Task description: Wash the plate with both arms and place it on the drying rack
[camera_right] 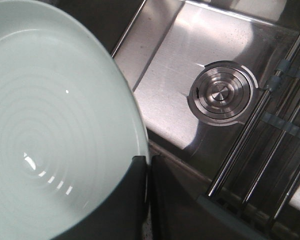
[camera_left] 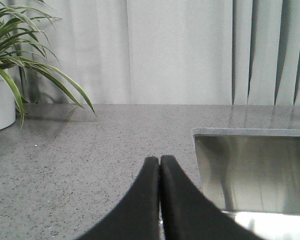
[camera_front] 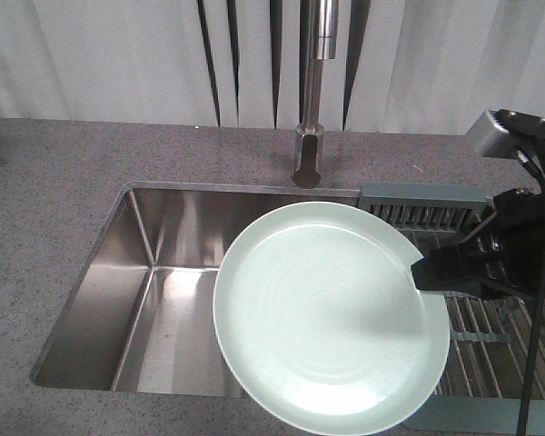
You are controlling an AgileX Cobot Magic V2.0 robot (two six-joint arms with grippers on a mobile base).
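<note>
Plate (camera_front: 331, 313) fills the near view, tilted above the sink (camera_front: 154, 309), its right rim pinched by the right gripper (camera_front: 420, 272), just beside the drying rack (camera_front: 477, 318). Left gripper (camera_left: 160, 200) empty, fingers pressed together, over the countertop (camera_left: 90, 150) left of the basin. Judged early: plate lifted, no water seen at the faucet (camera_front: 311, 136); two-arm wash and racking remain.

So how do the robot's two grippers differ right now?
The right gripper is shut on the rim of the plate, holding it over the sink; the left gripper is shut on nothing. The right is at the sink, the left over the grey counter beside it. Both are black.
</note>
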